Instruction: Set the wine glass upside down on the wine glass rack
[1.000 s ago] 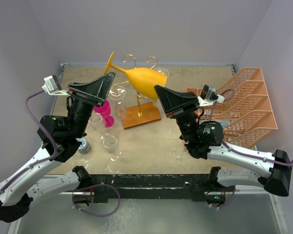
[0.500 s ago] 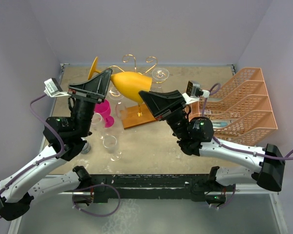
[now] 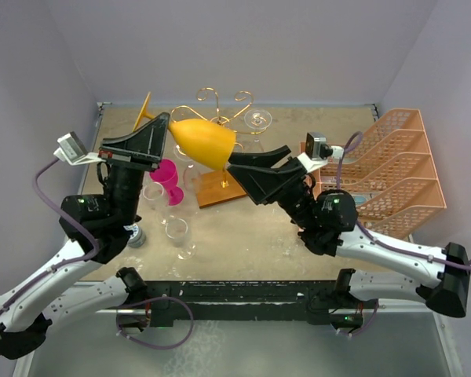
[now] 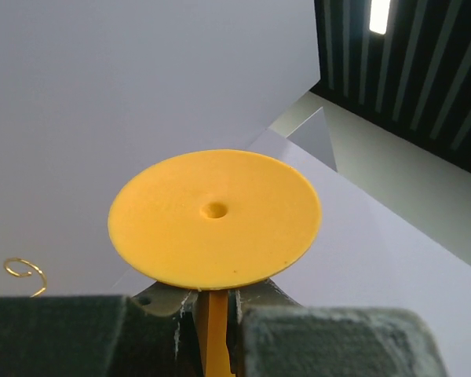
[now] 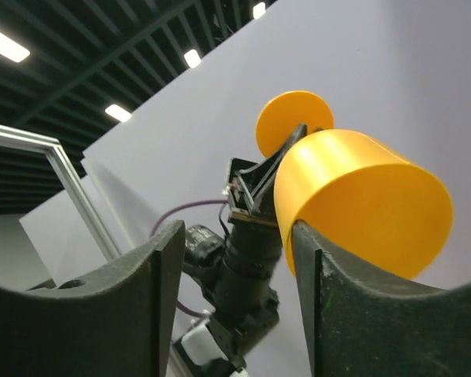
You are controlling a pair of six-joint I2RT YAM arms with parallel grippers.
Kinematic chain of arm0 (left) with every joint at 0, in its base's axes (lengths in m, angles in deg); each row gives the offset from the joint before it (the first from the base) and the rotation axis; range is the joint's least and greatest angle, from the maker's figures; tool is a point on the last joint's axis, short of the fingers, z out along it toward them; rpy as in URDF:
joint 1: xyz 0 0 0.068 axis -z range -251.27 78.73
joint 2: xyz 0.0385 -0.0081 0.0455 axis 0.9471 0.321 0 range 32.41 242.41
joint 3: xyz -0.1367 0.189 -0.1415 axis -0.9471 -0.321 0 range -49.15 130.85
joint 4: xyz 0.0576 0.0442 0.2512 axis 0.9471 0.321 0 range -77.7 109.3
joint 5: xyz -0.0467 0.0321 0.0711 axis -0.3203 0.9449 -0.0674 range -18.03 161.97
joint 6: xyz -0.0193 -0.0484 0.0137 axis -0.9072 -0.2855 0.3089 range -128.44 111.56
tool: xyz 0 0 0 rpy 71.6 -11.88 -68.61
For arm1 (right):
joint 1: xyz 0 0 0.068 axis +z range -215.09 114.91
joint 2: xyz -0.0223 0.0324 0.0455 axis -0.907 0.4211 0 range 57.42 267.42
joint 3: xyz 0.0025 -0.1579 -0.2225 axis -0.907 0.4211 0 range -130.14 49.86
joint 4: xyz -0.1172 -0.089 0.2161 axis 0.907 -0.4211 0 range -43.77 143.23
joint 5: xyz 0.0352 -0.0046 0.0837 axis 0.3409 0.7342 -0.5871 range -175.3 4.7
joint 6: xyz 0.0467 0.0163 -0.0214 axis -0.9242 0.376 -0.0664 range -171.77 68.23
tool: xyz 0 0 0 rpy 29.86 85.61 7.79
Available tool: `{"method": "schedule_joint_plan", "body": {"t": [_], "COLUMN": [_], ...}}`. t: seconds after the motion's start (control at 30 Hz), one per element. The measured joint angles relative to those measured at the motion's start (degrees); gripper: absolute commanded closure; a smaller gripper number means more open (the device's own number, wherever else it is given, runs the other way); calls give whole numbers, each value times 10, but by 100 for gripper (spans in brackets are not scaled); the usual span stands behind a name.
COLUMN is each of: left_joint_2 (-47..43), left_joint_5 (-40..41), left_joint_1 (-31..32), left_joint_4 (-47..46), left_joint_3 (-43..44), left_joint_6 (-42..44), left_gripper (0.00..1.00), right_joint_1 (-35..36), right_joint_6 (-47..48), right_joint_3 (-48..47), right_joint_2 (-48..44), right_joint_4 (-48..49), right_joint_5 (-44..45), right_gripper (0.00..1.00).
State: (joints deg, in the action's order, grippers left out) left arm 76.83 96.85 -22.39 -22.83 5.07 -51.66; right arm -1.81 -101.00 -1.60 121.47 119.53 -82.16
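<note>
Orange wine glass (image 3: 202, 141), upper centre, tilted near the rack (image 3: 228, 187). The left hand (image 3: 163, 132) clamps its stem; the right hand (image 3: 255, 161) gapes open at the bowl. Probably light, rigid and smooth: hold by the stem.

The wine glass (image 3: 202, 140) looks like opaque yellow plastic, smooth with a soft sheen; its foot (image 4: 247, 228) is matt and faintly grainy. The wine glass rack (image 3: 207, 91), upper centre, is thin shiny gold metal wire on a smooth brown wooden base (image 3: 234, 188). The tiered tray (image 3: 400, 169) at right is salmon plastic, semi-matt. Clear glasses (image 3: 177, 233), lower left, are glossy; the table top (image 3: 251, 236) is dull and speckled.
</note>
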Motion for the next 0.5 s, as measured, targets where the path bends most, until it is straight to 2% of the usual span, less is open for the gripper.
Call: {"method": "schedule_joint_plan", "body": {"t": [0.27, 0.5], "left_joint_2": [-20, -35], "left_joint_5": [38, 30], "left_joint_1": [-1, -1], "left_joint_4": [147, 259], "left_joint_3": [92, 137], "left_joint_6": [132, 278], "left_gripper": [100, 100], "right_joint_1": [0, 0], "right_joint_6": [59, 122], "right_joint_3": [18, -73], "right_joint_2": [-90, -84], "right_joint_4": [-138, -233], "right_joint_5": [69, 114], "right_gripper": [36, 37]}}
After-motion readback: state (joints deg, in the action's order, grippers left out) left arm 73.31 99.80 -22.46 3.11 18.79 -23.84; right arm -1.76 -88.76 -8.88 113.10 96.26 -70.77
